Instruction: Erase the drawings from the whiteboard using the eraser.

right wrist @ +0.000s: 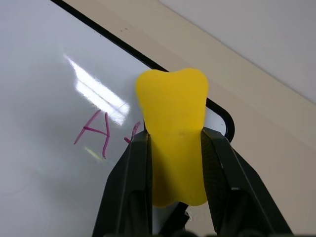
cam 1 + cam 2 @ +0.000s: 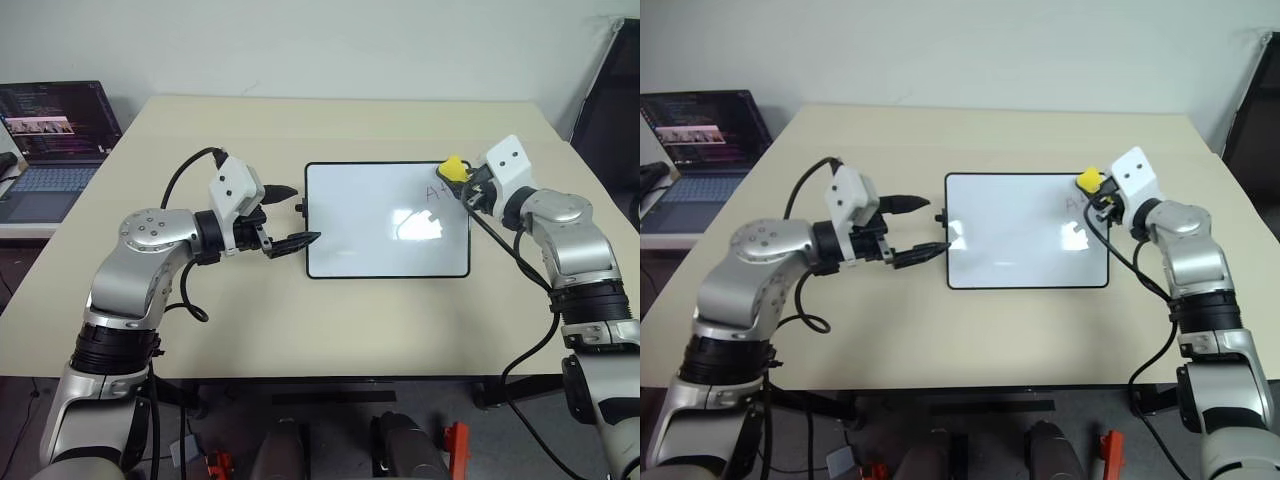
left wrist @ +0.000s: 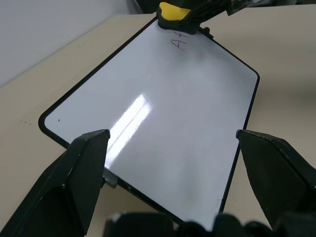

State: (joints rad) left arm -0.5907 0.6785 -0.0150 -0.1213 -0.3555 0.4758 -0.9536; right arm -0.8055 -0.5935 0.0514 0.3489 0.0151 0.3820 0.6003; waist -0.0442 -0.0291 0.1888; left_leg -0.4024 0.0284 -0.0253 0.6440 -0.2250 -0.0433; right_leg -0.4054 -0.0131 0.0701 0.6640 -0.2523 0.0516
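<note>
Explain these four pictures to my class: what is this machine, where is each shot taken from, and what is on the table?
It is a two-armed humanoid robot. Two pictures come from cameras in its head, looking down; the other two from cameras on its wrists. On the table lies a whiteboard with a reddish drawing near one corner. The right gripper is shut on a yellow eraser at that corner. The left gripper is open at the board's opposite short side. A laptop sits on a side desk.

Whiteboard point(image 2: 388, 222) lies mid-table point(image 2: 300, 320); laptop point(image 2: 50, 140) sits far left.
</note>
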